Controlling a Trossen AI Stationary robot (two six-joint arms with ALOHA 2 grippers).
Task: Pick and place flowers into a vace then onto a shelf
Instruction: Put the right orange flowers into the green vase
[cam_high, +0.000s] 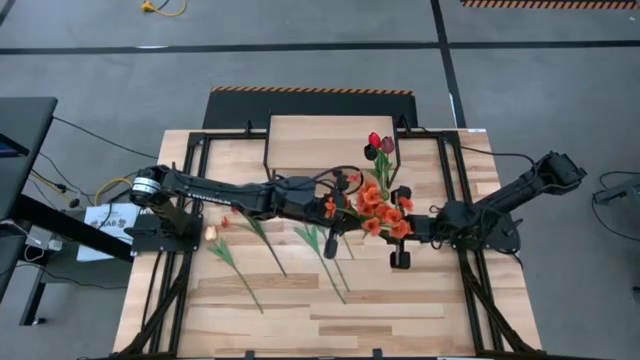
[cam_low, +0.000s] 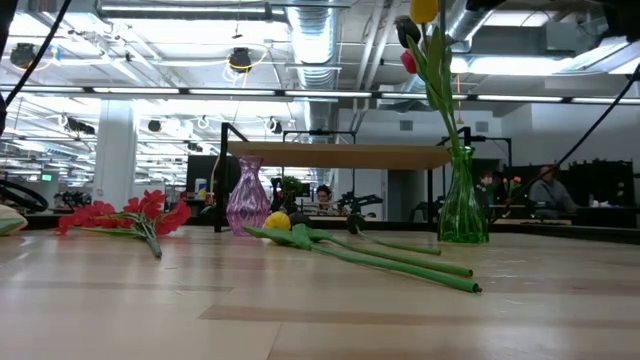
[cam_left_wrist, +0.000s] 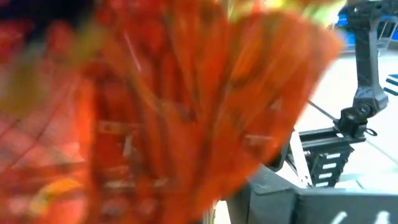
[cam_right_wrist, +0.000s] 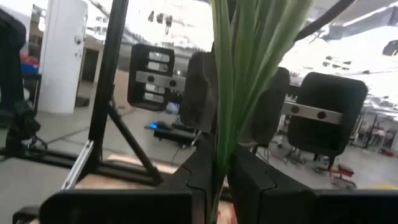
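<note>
The flowers are looking light and floppy: thin green stems that would bend under their own heads, soft blossoms that would crush. The stem is the place to pinch, low down, well clear of the petals.

The right claw (cam_right_wrist: 219, 171) is sitting near the surface's right side, its fingers nearly together on a bundle of green stems (cam_right_wrist: 239, 68) that is rising straight up between them. The orange spray (cam_high: 383, 210) is up in the air just beside that claw, toward the middle of the surface.

The left claw (cam_high: 345, 205) is reaching across from the left and meeting the same orange spray; its wrist view is filled by blurred orange petals (cam_left_wrist: 186, 112), so the blossoms are right against it. Its fingers are pressed together, but what they are pinching cannot be told.

Loose flowers (cam_high: 240, 262) are lying flat on the surface (cam_high: 300, 320) to the left of centre, well apart from both claws. A green vase (cam_low: 462, 205) is already standing with tulips (cam_low: 415, 35) in it, and a purple vase (cam_low: 247, 197) is standing empty near the shelf (cam_high: 315, 140).
</note>
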